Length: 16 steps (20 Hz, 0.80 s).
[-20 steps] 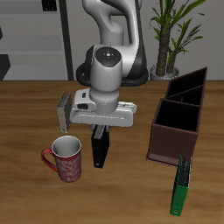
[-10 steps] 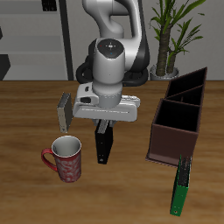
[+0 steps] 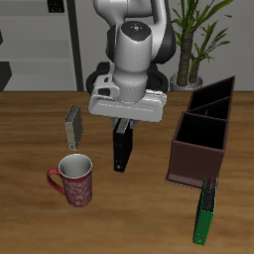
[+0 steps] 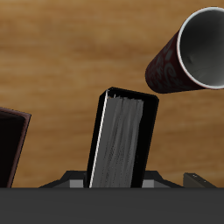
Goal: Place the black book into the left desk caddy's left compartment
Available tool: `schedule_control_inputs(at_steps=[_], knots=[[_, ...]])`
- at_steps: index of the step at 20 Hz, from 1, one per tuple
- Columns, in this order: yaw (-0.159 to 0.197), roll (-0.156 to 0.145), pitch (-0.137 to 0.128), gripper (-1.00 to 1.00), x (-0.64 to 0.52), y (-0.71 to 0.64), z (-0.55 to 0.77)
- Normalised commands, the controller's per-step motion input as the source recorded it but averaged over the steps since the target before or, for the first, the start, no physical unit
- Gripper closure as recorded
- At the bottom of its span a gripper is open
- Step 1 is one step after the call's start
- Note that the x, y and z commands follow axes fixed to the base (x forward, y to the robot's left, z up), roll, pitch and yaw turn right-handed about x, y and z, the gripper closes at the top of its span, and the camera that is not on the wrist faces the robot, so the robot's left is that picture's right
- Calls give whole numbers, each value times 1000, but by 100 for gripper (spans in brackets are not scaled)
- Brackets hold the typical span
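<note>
The end effector (image 3: pixel 123 123) is clamped on the top edge of the black book (image 3: pixel 121 149), which hangs upright beneath it, apparently clear of the worktop (image 3: pixel 30 213); the wrist view shows the book (image 4: pixel 122 140) held between the jaws with wood grain visible beyond it. The step in hand is judged to be the carry phase: pickup is complete, delivery is not. The left desk caddy (image 3: pixel 201 147) stands well apart from the book, with a divider separating its compartments. A mug (image 3: pixel 73 180) sits near the book toward the front edge, a grey book (image 3: pixel 72 126) stands farther back beside it, and a green book (image 3: pixel 204 210) leans at the caddy's near end. The next move calls for raising the book above the caddy's rim, travelling across, aligning the thin edge with the left compartment, then lowering before release.
</note>
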Motion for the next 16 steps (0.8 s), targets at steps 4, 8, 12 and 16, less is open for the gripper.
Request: schedule_control_inputs(at_steps=[4,8,12,16], knots=[[-96,-66,-18,100,-304,349,345],[2,-5,-22,100,-229,324,296],[-21,15,-53,100,-384,408,473],[28,15,-61,100,-365,328,321]])
